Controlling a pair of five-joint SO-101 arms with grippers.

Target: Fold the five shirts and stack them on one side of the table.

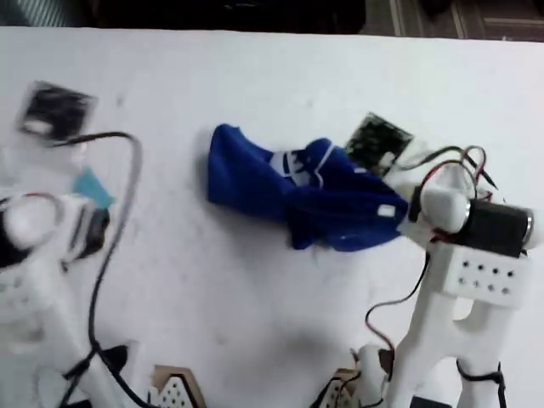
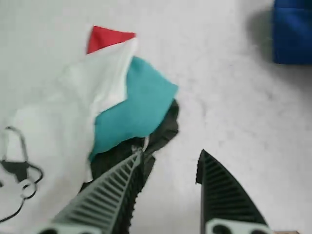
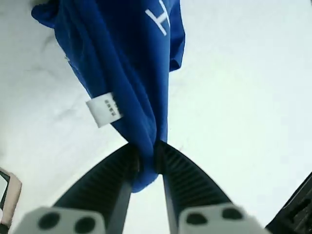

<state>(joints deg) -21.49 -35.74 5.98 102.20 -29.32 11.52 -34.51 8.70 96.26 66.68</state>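
A blue shirt [image 1: 297,191] lies crumpled in the middle of the white table [image 1: 255,306], with a white care tag [image 1: 387,211] showing. My right gripper [image 3: 147,163] is shut on a bunched fold of the blue shirt [image 3: 126,73], lifting that end; in the high view that gripper [image 1: 404,208] is at the shirt's right end. At the table's left side lies a pile of shirts: white [image 2: 53,126], teal [image 2: 134,109], black [image 2: 161,131] and red [image 2: 107,36]. My left gripper [image 2: 170,165] hangs open just above the pile's black edge, holding nothing.
The right arm's white base and motor [image 1: 476,246] stand at the right front with loose cables. The left arm [image 1: 34,255] and its black cable [image 1: 119,221] take up the left front. A corner of the blue shirt [image 2: 292,29] shows in the left wrist view.
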